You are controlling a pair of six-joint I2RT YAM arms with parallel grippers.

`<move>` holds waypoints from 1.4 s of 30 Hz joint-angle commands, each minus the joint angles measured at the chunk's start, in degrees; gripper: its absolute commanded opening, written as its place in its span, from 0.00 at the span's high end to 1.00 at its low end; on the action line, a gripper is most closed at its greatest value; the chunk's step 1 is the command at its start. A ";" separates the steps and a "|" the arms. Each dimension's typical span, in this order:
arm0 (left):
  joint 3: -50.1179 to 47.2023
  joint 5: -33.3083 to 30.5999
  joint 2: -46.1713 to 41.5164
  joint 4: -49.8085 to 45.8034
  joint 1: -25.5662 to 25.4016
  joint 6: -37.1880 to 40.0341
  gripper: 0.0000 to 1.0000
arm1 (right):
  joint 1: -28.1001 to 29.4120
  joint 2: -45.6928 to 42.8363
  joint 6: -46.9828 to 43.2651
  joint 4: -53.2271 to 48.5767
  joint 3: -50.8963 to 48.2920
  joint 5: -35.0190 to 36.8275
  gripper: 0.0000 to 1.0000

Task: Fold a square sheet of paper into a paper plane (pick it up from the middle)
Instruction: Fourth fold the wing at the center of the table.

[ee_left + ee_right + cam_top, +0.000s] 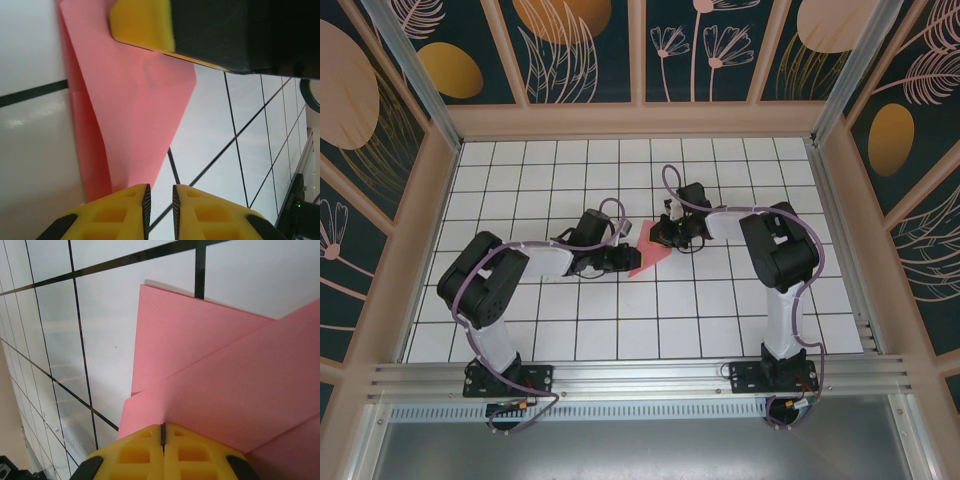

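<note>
The pink sheet of paper [648,252] lies partly folded at the middle of the grid table, with one point toward the near left. In the right wrist view its overlapping flaps [225,380] run straight into my right gripper [163,432], which is shut on the paper's edge. My right gripper [667,238] sits at the sheet's far right side. My left gripper [626,260] is at the sheet's left edge. In the left wrist view the left gripper [160,200] is open by a narrow gap with bare table showing through it, and the paper [135,115] lies just left of that gap.
The white grid table [720,310] is boxed in by wooden-framed patterned walls [440,160] on three sides. An aluminium rail [640,375] with both arm bases runs along the near edge. One yellow finger of the right gripper [142,22] hangs over the paper in the left wrist view.
</note>
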 commanded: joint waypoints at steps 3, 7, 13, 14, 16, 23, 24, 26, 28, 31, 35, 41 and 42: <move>-1.02 -0.28 -0.05 -1.51 -1.16 -0.57 0.78 | -0.29 5.40 -0.13 -5.03 -1.21 6.92 0.96; -0.93 -1.93 0.94 -2.87 -1.16 -0.55 0.79 | -0.26 5.53 -0.15 -5.03 -1.21 6.90 0.96; -1.19 -3.67 1.52 -4.20 -1.15 -0.21 0.79 | -0.24 5.67 -0.21 -5.20 -1.27 7.07 0.96; -1.28 -3.58 1.64 -4.17 -1.16 -0.25 0.79 | -0.29 5.69 -0.21 -5.28 -1.29 7.08 0.96; -1.54 -3.49 1.83 -4.07 -1.18 -0.38 0.79 | -0.27 5.70 -0.21 -5.29 -1.25 7.08 0.96; -2.13 -3.41 2.35 -3.90 -1.16 -0.51 0.79 | -0.32 5.92 -0.39 -5.64 -1.21 7.23 0.96; -2.22 -3.44 2.36 -3.96 -1.15 -0.55 0.79 | -0.38 5.89 -0.39 -5.64 -1.21 7.32 0.96; -2.59 -3.61 2.36 -3.90 -1.16 -0.57 0.79 | -0.42 5.97 -0.43 -5.66 -1.21 7.32 0.96; -2.86 -3.86 2.35 -4.15 -1.16 -0.54 0.79 | -0.39 6.05 -0.39 -5.78 -1.22 7.25 0.96; -3.64 -4.35 2.18 -4.52 -1.16 -0.39 0.79 | -0.39 6.05 -0.48 -5.93 -1.21 7.34 0.96; -4.99 -4.64 1.54 -5.20 -1.16 -0.34 0.80 | -0.59 6.11 -0.57 -6.13 -1.21 7.36 0.96; -8.25 -4.43 0.12 -6.10 -1.15 -0.36 0.86 | -0.69 6.14 -0.65 -6.25 -1.38 7.51 0.96; -8.67 -4.38 -0.05 -6.32 -1.20 -0.27 0.88 | -0.78 6.16 -0.65 -6.38 -1.38 7.52 0.96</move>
